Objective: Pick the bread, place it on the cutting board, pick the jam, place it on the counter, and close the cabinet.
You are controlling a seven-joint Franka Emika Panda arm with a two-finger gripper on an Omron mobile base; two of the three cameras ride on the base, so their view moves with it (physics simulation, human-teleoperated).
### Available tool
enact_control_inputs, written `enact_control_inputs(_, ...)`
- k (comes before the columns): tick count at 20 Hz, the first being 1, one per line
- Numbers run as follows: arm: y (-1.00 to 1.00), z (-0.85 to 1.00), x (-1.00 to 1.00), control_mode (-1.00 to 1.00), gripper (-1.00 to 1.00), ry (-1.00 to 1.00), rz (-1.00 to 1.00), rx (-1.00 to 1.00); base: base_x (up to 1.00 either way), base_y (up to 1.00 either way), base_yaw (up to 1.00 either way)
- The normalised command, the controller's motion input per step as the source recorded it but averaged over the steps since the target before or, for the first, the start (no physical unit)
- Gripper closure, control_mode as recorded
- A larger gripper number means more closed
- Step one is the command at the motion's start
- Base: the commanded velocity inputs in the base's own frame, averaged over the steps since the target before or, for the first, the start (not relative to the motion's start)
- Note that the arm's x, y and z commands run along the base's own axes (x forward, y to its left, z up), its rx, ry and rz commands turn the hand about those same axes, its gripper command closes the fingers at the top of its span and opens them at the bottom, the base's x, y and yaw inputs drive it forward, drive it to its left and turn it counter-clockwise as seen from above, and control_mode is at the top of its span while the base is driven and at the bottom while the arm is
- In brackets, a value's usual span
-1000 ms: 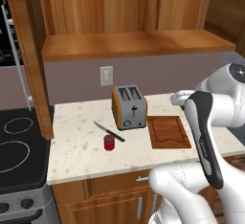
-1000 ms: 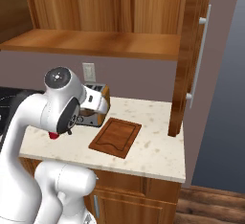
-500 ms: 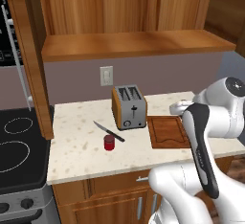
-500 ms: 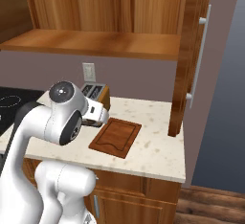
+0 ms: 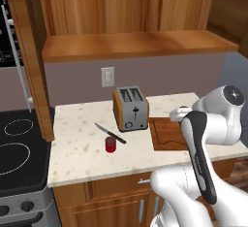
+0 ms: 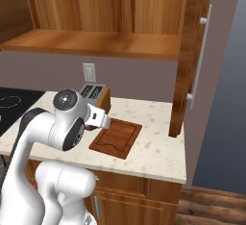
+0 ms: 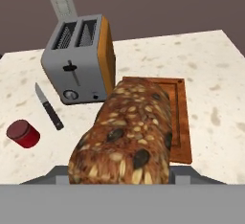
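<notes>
The bread (image 7: pixel 127 132), a brown seeded loaf chunk, lies between my gripper's (image 7: pixel 122 174) fingers and hides most of them. The gripper is shut on it. It hangs over the near left part of the reddish-brown cutting board (image 7: pixel 183 117), apart from its surface as far as I can tell. My hand (image 5: pixel 179 115) hovers at the board's (image 5: pixel 167 135) left end, beside the toaster. The red jam (image 5: pixel 111 144) jar stands on the speckled counter (image 5: pixel 80 151), left of the board. Above, the cabinet (image 5: pixel 131 44) is open, its shelf bare and both doors (image 6: pixel 192 51) swung out.
A silver toaster (image 5: pixel 131 108) stands just left of the board. A black-handled knife (image 5: pixel 110 133) lies between toaster and jam. The black stovetop (image 5: pixel 19 148) borders the counter on the left. The open left cabinet door (image 5: pixel 29 51) hangs over the counter's left end.
The arm has folded lower, carrying the hand and the bread down toward the board. Jam, knife and toaster have stayed put.
</notes>
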Motion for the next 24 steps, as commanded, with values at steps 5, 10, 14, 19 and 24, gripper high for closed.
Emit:
enact_control_inputs(5,0.00,-0.18,0.15,-1.00,1.00,0.00,0.00,0.00,0.00,0.00,0.00)
enact_control_inputs(10,0.00,-0.19,0.19,-1.00,1.00,0.00,0.00,0.00,0.00,0.00,0.00)
enact_control_inputs(14,0.00,-0.18,0.24,-1.00,1.00,-0.01,0.00,0.00,0.00,0.00,0.00)
enact_control_inputs(19,0.00,-0.20,0.25,-1.00,1.00,-0.01,0.00,0.00,0.00,0.00,0.00)
enact_control_inputs(24,0.00,-0.20,0.24,-1.00,1.00,-0.01,0.00,0.00,0.00,0.00,0.00)
